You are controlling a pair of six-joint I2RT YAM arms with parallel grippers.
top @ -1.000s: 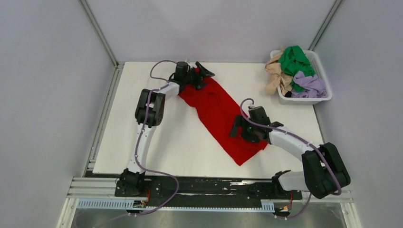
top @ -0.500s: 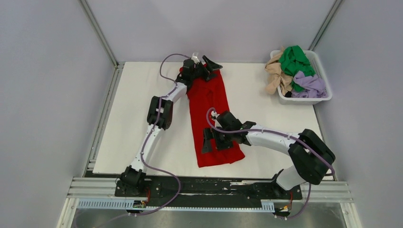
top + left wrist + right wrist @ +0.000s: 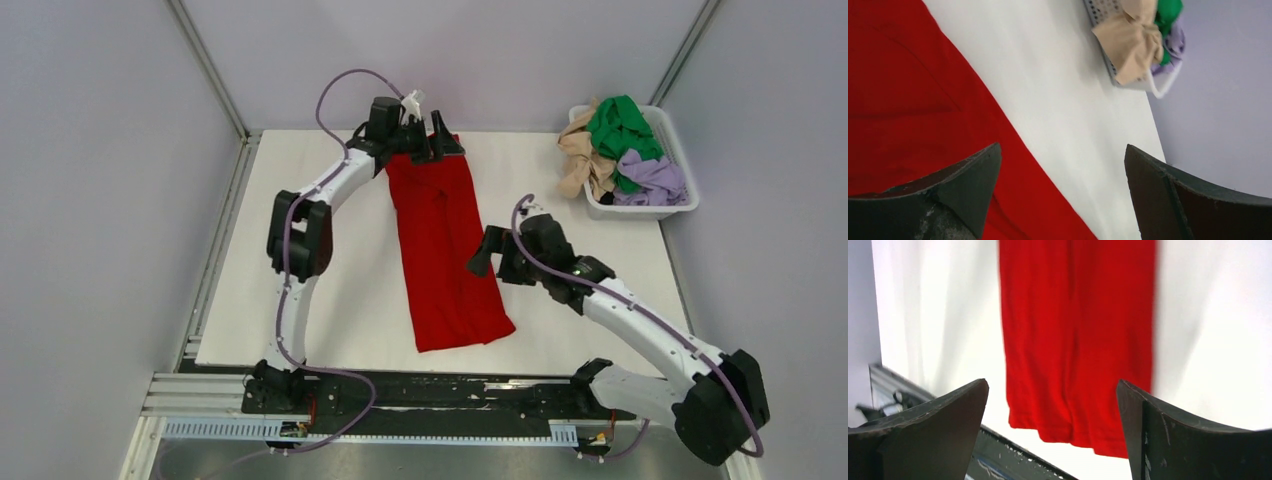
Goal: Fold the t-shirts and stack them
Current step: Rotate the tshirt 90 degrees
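The red t-shirt [image 3: 443,255] lies as a long, narrow strip on the table [image 3: 330,290], with bare table along both long edges. The left jaws stand wide apart and empty over the strip's far end. The right jaws, equally wide and empty, hover just beside its right edge. The basket [image 3: 645,210] sits well apart from both.

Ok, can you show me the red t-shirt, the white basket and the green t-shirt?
red t-shirt [image 3: 440,250]: top view, middle of the long cloth.
white basket [image 3: 645,211]: top view, its near wall.
green t-shirt [image 3: 618,125]: top view, top of the bunched cloth.
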